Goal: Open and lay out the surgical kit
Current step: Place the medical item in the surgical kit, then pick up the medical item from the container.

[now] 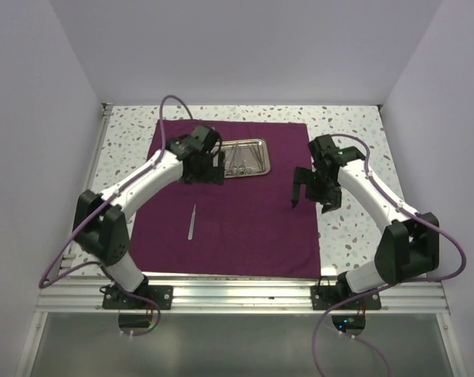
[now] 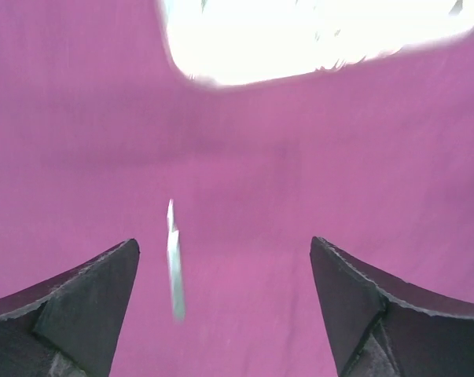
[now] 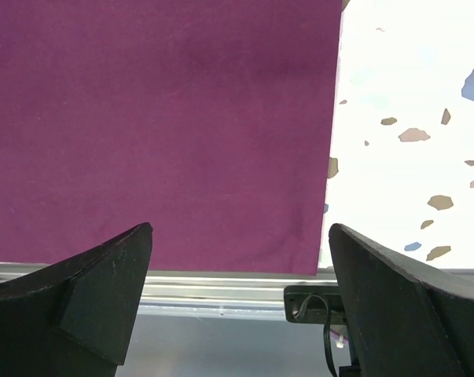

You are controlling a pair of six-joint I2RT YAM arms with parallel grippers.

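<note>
The maroon cloth [image 1: 237, 228] lies spread flat on the table. The shiny steel tray [image 1: 245, 159] sits on its far part with thin instruments in it. A silver scalpel lies on the cloth in front of the tray. My left gripper [image 1: 208, 173] is open and empty just left of the tray. In the left wrist view [image 2: 225, 247] a thin, blurred silver instrument [image 2: 174, 263] shows on the cloth [image 2: 299, 181] near the left finger, with the tray [image 2: 315, 35] glaring white at the top. My right gripper [image 1: 309, 192] is open and empty above the cloth's right edge [image 3: 158, 118].
The speckled white tabletop [image 1: 354, 133] surrounds the cloth and shows in the right wrist view [image 3: 409, 118]. An aluminium rail [image 1: 237, 292] runs along the near edge, also in the right wrist view [image 3: 221, 287]. White walls enclose the table on three sides.
</note>
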